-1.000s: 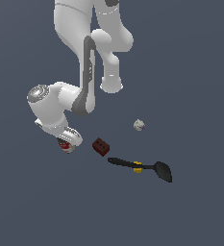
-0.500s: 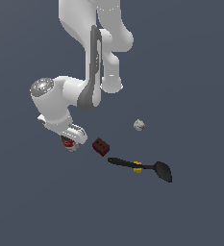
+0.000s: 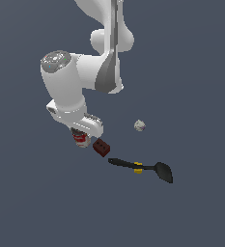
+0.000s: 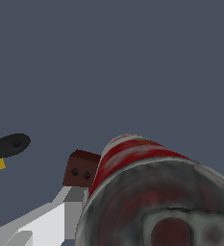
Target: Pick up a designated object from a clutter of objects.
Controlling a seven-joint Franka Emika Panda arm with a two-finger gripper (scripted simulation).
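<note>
**Jaws closed on the can at the left end of the clutter**

Start at the exterior view's left: your soup can (image 3: 79, 139) is held off the tabletop (image 3: 191, 72) in the gripper (image 3: 80, 134), with only its red and white label showing under the hand. Its long axis looks vertical, in line with the hand. In the wrist view the can's grey metal top fills the frame close to the camera, with one white finger (image 4: 60, 216) beside its wall. The jaws have closed on the can.

The arm reaches down from above, its wrist bent over the can.

Moving right, the dark red block (image 3: 101, 147) sits just beside the can, so mind it as you carry the can. The white lumpy object (image 3: 140, 126) and the black spatula (image 3: 142, 167) lie well apart.
</note>
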